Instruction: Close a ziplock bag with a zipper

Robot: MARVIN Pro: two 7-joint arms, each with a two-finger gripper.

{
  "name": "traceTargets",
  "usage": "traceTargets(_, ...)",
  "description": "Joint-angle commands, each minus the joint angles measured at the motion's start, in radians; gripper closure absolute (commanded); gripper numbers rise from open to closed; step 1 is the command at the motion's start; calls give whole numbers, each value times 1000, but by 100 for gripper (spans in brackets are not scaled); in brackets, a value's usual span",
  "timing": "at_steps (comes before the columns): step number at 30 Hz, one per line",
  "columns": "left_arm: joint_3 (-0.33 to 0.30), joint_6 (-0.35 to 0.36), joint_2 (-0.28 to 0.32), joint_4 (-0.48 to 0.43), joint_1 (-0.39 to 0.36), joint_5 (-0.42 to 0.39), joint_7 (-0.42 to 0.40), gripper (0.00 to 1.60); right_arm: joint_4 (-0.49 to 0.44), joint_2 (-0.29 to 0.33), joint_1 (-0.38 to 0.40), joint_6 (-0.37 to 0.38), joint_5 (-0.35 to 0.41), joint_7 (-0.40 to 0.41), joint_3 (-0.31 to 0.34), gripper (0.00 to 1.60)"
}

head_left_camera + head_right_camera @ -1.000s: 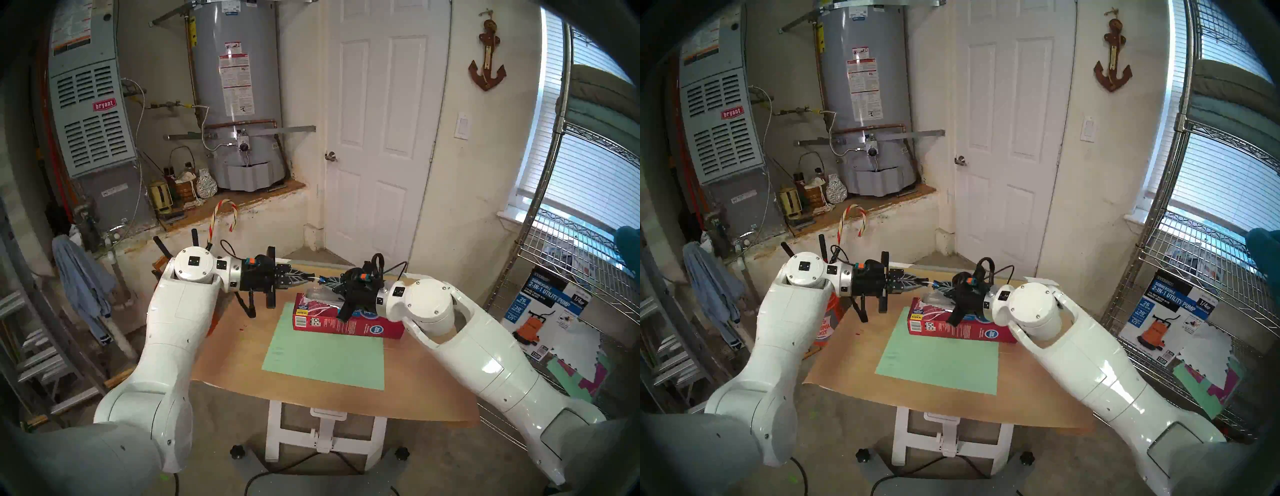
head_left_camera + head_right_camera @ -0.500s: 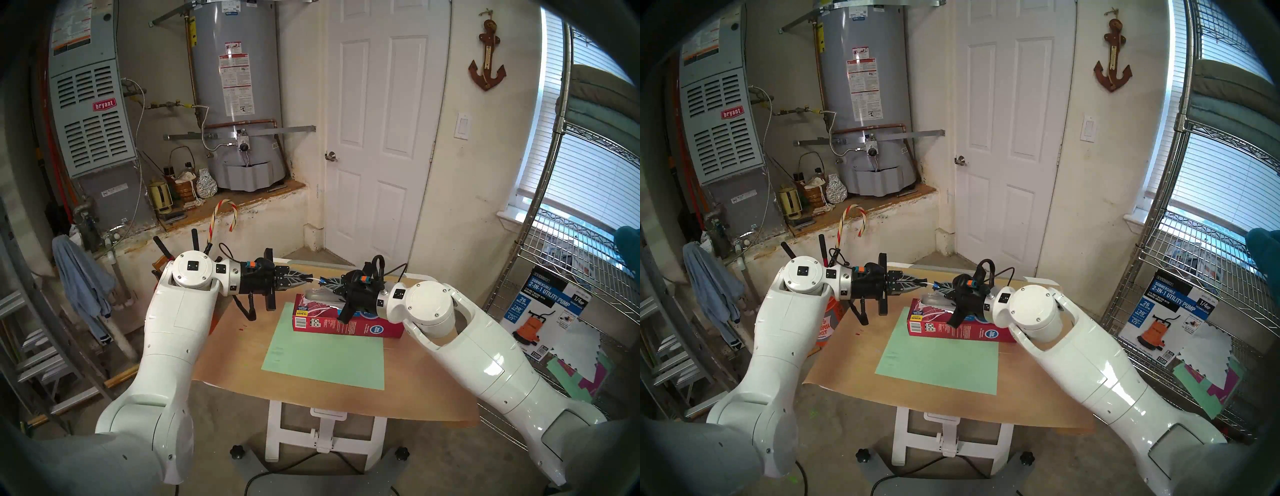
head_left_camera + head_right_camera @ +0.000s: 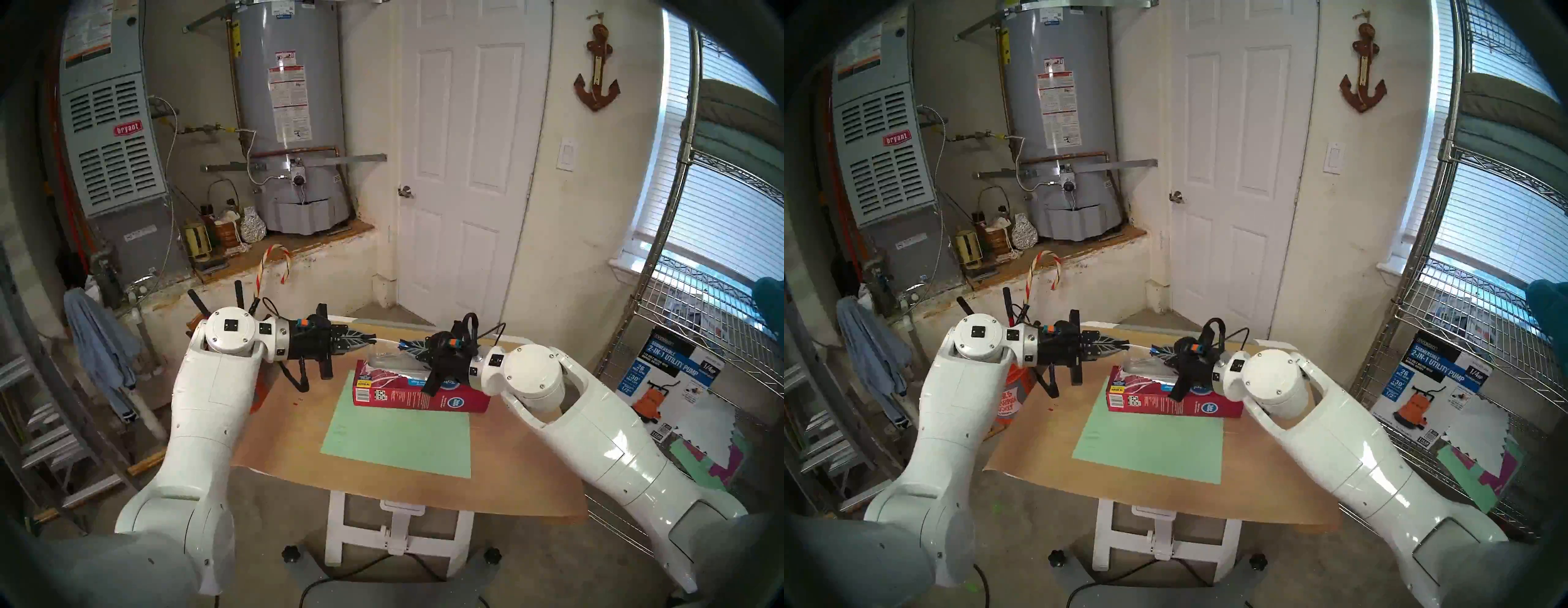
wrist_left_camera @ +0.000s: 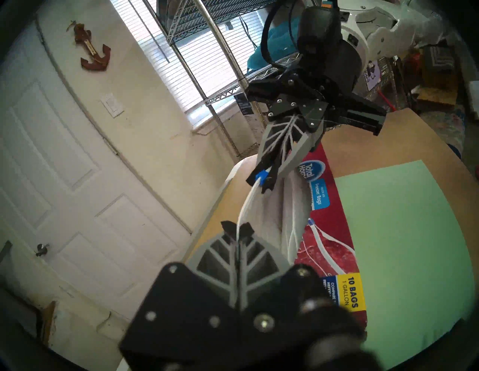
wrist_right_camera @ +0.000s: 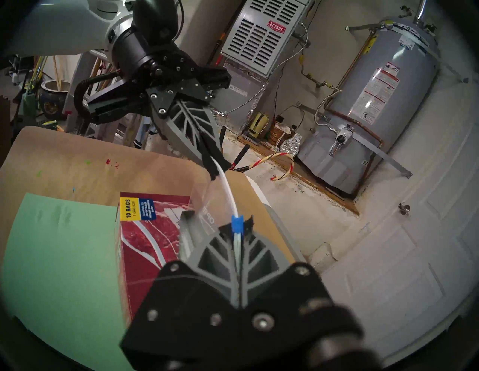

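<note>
Two white robot arms reach forward from the near corners over a brown paper-covered table (image 3: pixel 509 488) and bend inward, so their black grippers point at each other above its far half. Nearest on the table lies a flat pale green sheet (image 3: pixel 399 437). Just behind it lies a long red cardboard box with blue round logos (image 3: pixel 424 397).

Above the box's far side, the left gripper (image 4: pixel 237 234) has its grey ribbed fingers pressed together, pinching the whitish rim strip at one end of the clear, flimsy plastic ziplock bag (image 4: pixel 282 207). The right gripper (image 5: pixel 238 225) is likewise clamped on the rim, right at the tiny blue plastic zipper slider (image 5: pixel 237 223), which sits between its fingertips. The white strip runs in a gentle curve between the two grippers, held up in the air. Below it the clear film hangs crumpled and drapes onto the top of the red box.
</note>
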Motion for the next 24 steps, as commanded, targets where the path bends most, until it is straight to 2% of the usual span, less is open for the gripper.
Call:
traceTargets(1, -25, -5, 16, -1, -23, -13, 7, 160, 16, 27, 16, -28, -11, -1, 19, 160)
traceTargets(9, -37, -11, 23, 16, -33, -16, 7, 160, 67, 39, 39, -55, -37, -2, 26, 160)
traceTargets(24, -55, -23, 31, 35, -39, -23, 0, 160, 105, 91, 54, -66, -38, 17, 76, 160)
